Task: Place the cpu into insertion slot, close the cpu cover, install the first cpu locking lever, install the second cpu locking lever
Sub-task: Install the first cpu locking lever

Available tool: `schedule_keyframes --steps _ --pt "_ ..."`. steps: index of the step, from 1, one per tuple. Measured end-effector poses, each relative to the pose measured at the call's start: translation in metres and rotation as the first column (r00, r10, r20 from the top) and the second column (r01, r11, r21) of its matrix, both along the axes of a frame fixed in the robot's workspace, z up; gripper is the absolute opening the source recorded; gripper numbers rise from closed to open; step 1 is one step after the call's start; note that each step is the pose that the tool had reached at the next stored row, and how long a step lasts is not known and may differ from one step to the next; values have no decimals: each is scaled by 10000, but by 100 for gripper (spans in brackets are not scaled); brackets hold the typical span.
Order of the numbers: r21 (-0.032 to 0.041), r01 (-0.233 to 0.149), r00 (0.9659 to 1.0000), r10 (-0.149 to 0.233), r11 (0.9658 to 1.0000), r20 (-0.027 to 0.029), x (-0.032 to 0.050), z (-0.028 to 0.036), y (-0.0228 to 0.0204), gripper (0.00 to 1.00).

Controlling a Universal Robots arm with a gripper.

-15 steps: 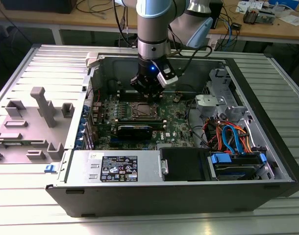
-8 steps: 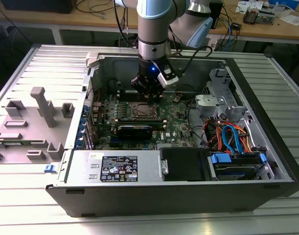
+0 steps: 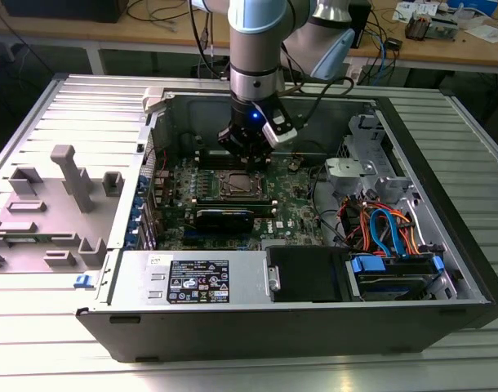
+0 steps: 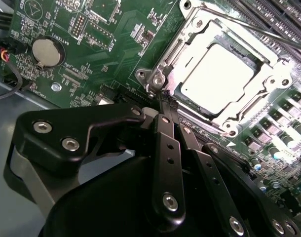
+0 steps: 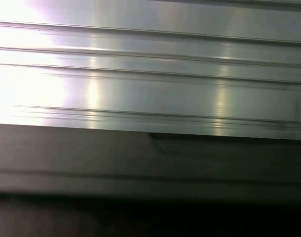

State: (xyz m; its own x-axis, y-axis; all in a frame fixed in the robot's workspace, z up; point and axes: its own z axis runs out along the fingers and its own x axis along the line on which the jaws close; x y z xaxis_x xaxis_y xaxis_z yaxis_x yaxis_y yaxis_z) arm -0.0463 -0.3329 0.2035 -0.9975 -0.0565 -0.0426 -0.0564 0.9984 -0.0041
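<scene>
Second wrist view: chip (image 4: 217, 79) sits in the socket upper right of frame with the metal cover (image 4: 190, 37) down around it; gripper (image 4: 166, 98), fingers pinched together and empty, noses the socket's near corner, so work the lever gently there.

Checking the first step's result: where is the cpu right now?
The cpu sits in the insertion slot, framed by the closed cpu cover, just beyond the hand in the second wrist view.

A ribbed metal table (image 3: 37, 106) carried the open computer case (image 3: 314, 327) and a grey plastic fixture (image 3: 65, 204) beside it.
</scene>
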Motion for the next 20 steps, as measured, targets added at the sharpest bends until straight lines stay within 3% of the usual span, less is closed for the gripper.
schedule_keyframes --steps 6,20 --pt "1 -1 10000 1 10000 0 0 26 0 11" --pt "-2 0 10000 0 10000 2 -14 15 -7 11"
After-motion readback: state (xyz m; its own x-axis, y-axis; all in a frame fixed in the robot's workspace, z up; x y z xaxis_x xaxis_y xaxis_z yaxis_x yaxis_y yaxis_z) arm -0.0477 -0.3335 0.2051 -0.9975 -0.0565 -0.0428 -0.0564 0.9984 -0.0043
